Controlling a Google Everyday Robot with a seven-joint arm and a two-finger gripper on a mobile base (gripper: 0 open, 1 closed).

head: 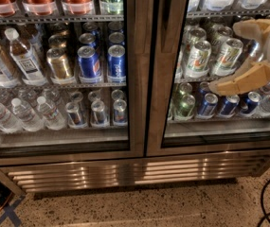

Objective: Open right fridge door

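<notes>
The right fridge door (155,109) is a glass panel in a brushed-steel frame with a black gasket edge, and it sits closed beside its twin. Green and blue cans show behind its glass. My gripper (224,58) hovers in front of this glass at the right edge of the camera view. It is open, with one tan finger (255,28) above and the other tan finger (242,80) below, both pointing left toward the door's inner frame. They hold nothing. The rest of the arm is out of view.
The left door (137,79) shows water bottles, gold and blue cans behind glass. A steel vent grille (125,170) runs below both doors. On the speckled floor lie a black cable (266,197) at the right and a blue tape cross (9,213) at the left.
</notes>
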